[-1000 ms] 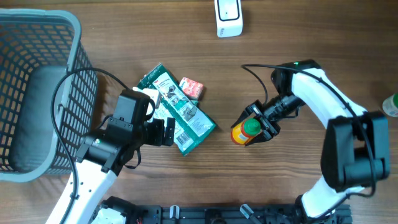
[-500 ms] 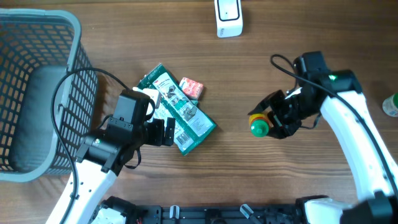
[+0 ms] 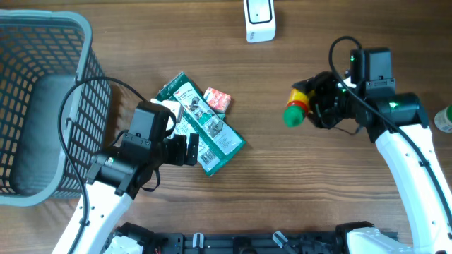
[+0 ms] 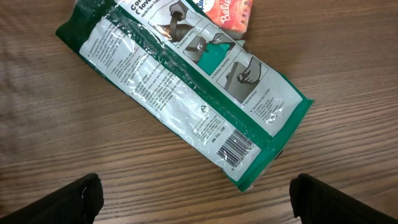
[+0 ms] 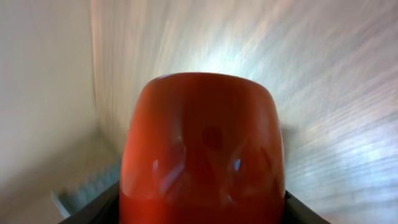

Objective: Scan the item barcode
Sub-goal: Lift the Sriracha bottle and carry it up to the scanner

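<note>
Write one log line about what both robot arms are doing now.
left gripper: open, by green packet | right gripper: shut on green-capped bottle | packet barcode: facing up

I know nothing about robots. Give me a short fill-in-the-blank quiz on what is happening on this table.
1. The right end effector holds a bottle with a ____ cap.
2. The left end effector is wide ____, gripping nothing.
3. The green packet lies with its ____ facing up.
Missing words: green; open; barcode.
</note>
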{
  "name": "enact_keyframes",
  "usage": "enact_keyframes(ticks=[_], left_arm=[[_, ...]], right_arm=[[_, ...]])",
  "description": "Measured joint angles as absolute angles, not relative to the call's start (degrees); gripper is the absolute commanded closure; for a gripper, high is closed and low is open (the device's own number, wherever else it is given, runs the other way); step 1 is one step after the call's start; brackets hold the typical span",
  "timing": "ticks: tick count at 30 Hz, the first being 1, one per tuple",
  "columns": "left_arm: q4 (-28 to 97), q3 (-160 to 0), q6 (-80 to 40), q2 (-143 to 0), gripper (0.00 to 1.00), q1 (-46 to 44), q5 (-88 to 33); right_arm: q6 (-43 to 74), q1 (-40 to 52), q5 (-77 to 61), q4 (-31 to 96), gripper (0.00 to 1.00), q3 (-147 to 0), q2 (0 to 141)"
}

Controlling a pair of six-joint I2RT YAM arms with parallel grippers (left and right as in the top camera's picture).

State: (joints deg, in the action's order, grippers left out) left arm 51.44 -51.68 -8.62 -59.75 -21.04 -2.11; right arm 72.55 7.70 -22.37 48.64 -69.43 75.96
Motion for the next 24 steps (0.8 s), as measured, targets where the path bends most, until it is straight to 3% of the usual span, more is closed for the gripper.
enact_keyframes(ticks=[4,12,24], left_arm=[[51.44,-51.68,-8.62,-59.75,0.0,-21.04,-2.09],[51.42,-51.68,-8.62,-59.75,0.0,-21.04,-2.11],[51.46,-51.68,-8.62,-59.75,0.0,-20.99,-2.09]], right_arm=[[74.19,7.7,-15.64,44.82,0.57,-69.43,75.96],[76.71,8.93,-1.43,37.85,0.52,-69.43,78.13],[73.34,15.51,4.93,8.27,0.59,-69.58,97.45]])
